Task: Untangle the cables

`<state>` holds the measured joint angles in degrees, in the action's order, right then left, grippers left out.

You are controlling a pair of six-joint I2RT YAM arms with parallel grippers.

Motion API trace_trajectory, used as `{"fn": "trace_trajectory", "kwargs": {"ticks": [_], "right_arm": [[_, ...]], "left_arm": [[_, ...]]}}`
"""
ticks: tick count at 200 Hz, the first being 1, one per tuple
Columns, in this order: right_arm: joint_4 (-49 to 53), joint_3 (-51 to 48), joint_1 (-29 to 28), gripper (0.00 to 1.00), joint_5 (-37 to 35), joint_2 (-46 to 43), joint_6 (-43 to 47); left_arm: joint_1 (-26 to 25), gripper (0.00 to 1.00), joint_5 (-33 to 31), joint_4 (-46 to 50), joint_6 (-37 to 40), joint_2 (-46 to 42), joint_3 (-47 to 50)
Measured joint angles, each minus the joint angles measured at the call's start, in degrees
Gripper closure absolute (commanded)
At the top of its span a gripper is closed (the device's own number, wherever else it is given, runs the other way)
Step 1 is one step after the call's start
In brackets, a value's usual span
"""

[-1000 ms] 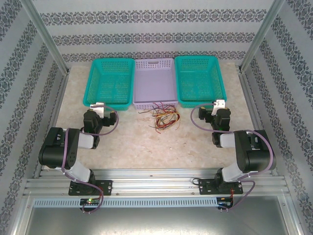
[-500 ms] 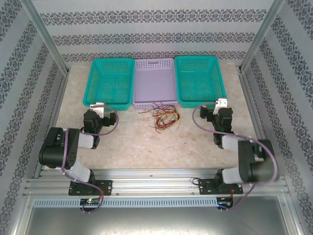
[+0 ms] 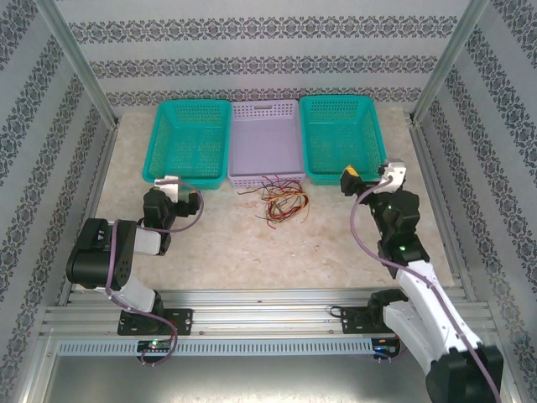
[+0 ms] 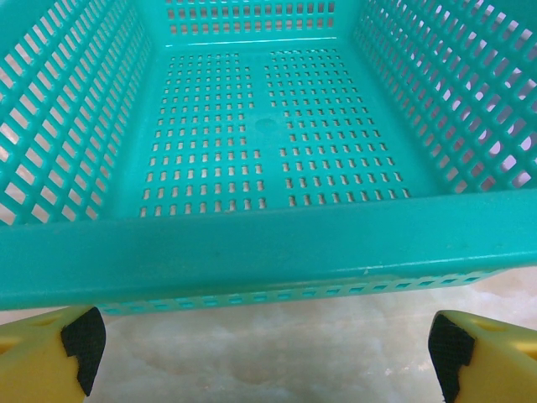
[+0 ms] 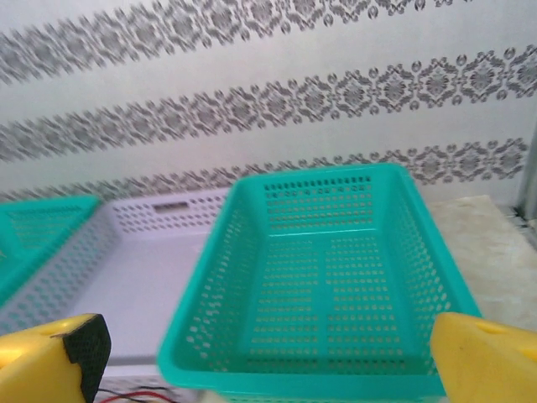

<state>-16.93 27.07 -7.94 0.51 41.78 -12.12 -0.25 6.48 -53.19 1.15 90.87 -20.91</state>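
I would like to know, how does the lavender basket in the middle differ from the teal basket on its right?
The lavender basket is pale purple, the right teal basket blue-green. The lavender basket's floor looks solid, while the right teal basket's floor is perforated. The cables lie just in front of the lavender basket, not in front of the right teal basket. Both are rectangular, have perforated walls, hold nothing and stand side by side.
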Motion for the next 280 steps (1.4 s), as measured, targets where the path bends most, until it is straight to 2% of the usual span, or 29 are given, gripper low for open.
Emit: {"fn": "trace_trajectory", "kwargs": {"ticks": [39,64,135,178,203,231,262,280], "right_arm": [[3.2,-5.0,0.9,0.02,-0.3,-15.3,-12.8],[4.8,-5.5,1.0,0.02,-0.4,-17.9,-16.0],[9.2,-4.5,-7.0,0.02,0.5,-4.7,-14.1],[9.2,-3.1,-12.4,0.02,-3.8,1.5,-10.8],[9.0,-2.6,-15.5,0.02,-6.9,3.3,-9.1],[8.4,-1.6,-16.3,0.02,-8.9,6.6,-8.9],[8.2,-1.2,-18.0,0.02,-9.7,10.6,-8.8],[8.5,-0.5,-19.2,0.02,-10.1,12.3,-8.5]], "left_arm": [[0.0,0.0,0.0,0.0,0.0,0.0,0.0],[0.0,0.0,0.0,0.0,0.0,0.0,0.0],[0.4,0.0,-7.0,-0.3,-1.9,-2.4,1.7],[0.7,0.0,-8.7,3.5,-3.0,-16.5,3.3],[0.7,0.0,-7.8,9.6,-3.8,-24.1,1.9],[0.7,0.0,-4.7,18.6,-5.4,-31.0,-0.3],[0.7,0.0,-3.0,27.3,-9.9,-41.5,-1.8],[0.7,0.0,-1.2,33.3,-12.6,-44.5,-5.0]]}}
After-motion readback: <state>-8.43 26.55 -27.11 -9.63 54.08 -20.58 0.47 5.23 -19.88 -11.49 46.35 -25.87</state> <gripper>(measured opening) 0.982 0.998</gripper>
